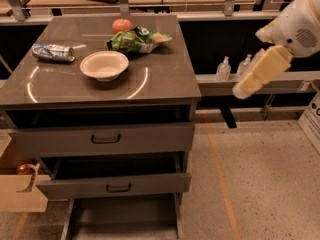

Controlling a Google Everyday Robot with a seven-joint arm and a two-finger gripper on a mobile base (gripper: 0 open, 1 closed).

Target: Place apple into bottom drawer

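Gripper [256,74], state not discernible, hangs beside the cabinet [165,76]. The apple [121,25] lies well to its left and farther back, on the cabinet top; the bottom drawer [125,219] stands open below-left.

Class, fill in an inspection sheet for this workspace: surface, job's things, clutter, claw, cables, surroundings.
Surface: grey cabinet top, level, carrying four things.
Job's things: apple at the far edge, beside the green snack bag; bottom drawer pulled out, its floor showing.
Clutter: white bowl mid-top; silver-blue can lying at the left.
Claw: claw hangs right of the cabinet, well away from the apple.
Cables: some on the desk behind the cabinet.
Surroundings: two upper drawers part open; bottles on a low shelf, right; cardboard box, left.
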